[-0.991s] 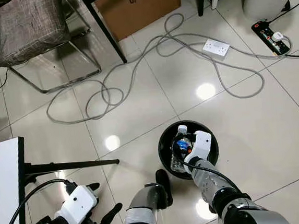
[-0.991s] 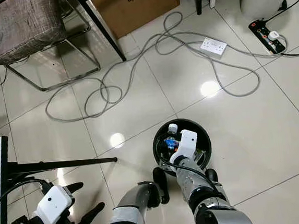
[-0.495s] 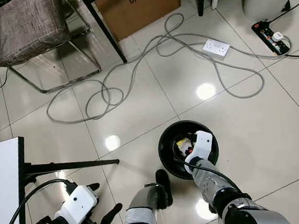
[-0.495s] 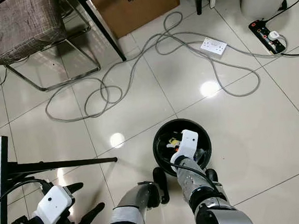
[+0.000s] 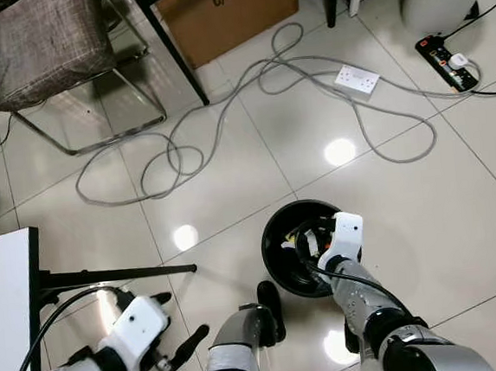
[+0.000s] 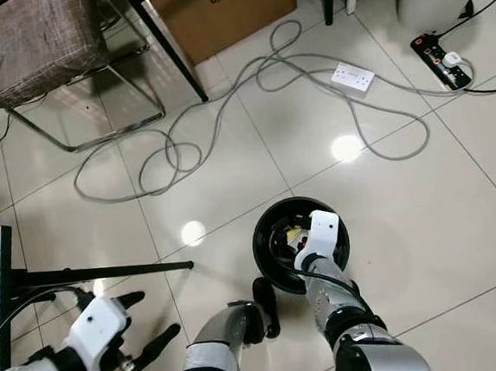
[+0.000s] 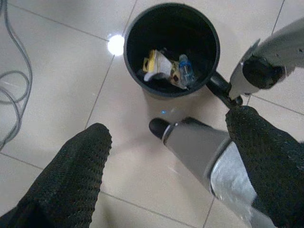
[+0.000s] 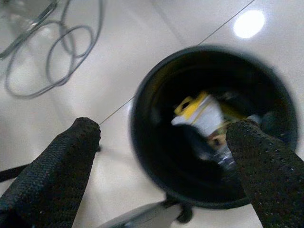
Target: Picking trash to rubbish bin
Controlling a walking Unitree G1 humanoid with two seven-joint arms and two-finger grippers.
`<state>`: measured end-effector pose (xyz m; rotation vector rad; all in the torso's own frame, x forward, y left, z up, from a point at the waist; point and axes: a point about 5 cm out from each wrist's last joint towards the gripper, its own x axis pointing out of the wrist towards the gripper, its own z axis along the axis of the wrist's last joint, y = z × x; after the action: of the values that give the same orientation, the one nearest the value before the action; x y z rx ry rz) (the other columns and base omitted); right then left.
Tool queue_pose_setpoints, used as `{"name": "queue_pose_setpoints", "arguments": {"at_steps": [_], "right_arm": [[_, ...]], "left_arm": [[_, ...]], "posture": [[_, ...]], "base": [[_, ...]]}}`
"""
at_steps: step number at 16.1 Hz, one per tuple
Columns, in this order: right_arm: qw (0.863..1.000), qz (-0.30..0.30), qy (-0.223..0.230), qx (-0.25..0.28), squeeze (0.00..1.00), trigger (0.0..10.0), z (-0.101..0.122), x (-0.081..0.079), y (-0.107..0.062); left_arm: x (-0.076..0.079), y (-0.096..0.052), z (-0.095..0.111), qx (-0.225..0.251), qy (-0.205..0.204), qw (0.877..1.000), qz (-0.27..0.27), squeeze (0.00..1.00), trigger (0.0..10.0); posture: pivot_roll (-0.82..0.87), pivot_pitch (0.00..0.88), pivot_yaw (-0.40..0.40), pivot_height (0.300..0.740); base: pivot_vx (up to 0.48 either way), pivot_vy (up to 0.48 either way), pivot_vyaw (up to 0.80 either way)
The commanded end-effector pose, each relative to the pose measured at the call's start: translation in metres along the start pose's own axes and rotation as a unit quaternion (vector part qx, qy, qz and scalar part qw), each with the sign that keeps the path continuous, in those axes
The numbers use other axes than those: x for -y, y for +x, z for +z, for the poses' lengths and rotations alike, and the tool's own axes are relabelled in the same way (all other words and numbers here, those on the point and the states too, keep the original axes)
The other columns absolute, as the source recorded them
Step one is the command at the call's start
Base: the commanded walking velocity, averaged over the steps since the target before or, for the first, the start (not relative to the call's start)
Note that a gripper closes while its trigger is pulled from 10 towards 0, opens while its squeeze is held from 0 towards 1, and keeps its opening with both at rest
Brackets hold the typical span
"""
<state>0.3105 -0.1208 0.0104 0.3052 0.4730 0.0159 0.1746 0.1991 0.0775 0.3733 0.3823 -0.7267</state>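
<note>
A round black rubbish bin (image 5: 272, 234) stands on the tiled floor just in front of me. Inside it lie a yellow and white wrapper (image 7: 155, 67) and a clear plastic bottle (image 7: 186, 71). My right gripper (image 5: 317, 245) hangs over the bin's right rim, open, with nothing between its fingers; in its wrist view the bin (image 8: 142, 99) and the wrapper (image 8: 200, 113) lie below the spread fingertips (image 8: 88, 135). My left gripper (image 5: 178, 322) is low at the left, open and empty, away from the bin.
A long grey cable (image 5: 176, 157) loops over the floor beyond the bin, ending at a white socket block (image 5: 358, 79). A black power strip (image 5: 446, 51), a cardboard box (image 5: 232, 4), a metal-framed chair (image 5: 92, 86) and a white table (image 5: 6, 302) ring the area.
One second ago my right gripper held the bottle over the bin. It has let go, the bottle lies inside, and the gripper has drawn slightly right. The left arm shifted a little.
</note>
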Motion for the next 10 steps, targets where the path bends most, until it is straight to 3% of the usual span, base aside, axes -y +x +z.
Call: {"name": "queue_pose_setpoints", "arguments": {"at_steps": [1,6,9,10], "right_arm": [[1.0,-0.024,-0.007,-0.009,0.0,10.0,-0.014,0.008,-0.006],[0.993,-0.066,-0.062,0.073,0.0,10.0,0.009,0.031,-0.011],[0.984,-0.076,-0.089,0.136,0.0,10.0,0.03,0.037,-0.017],[0.973,-0.079,-0.114,0.182,0.0,10.0,0.047,0.038,-0.024]], "left_arm": [[0.006,0.002,-0.012,-0.023,-0.013,1.0,-0.002,0.0,10.0],[0.005,0.032,-0.005,0.011,-0.014,1.0,0.002,0.0,10.0],[0.002,0.048,0.0,0.028,-0.014,0.999,0.011,0.0,10.0],[-0.001,0.058,0.004,0.043,-0.014,0.999,0.023,0.0,10.0]], "posture": [[0.24,0.434,0.23,0.74],[0.15,0.373,0.189,0.74],[0.1,0.338,0.168,0.74],[0.07,0.314,0.155,0.74]], "base": [[0.0,0.0,0.0],[0.0,0.0,0.0],[0.0,0.0,0.0],[0.0,0.0,0.0]]}}
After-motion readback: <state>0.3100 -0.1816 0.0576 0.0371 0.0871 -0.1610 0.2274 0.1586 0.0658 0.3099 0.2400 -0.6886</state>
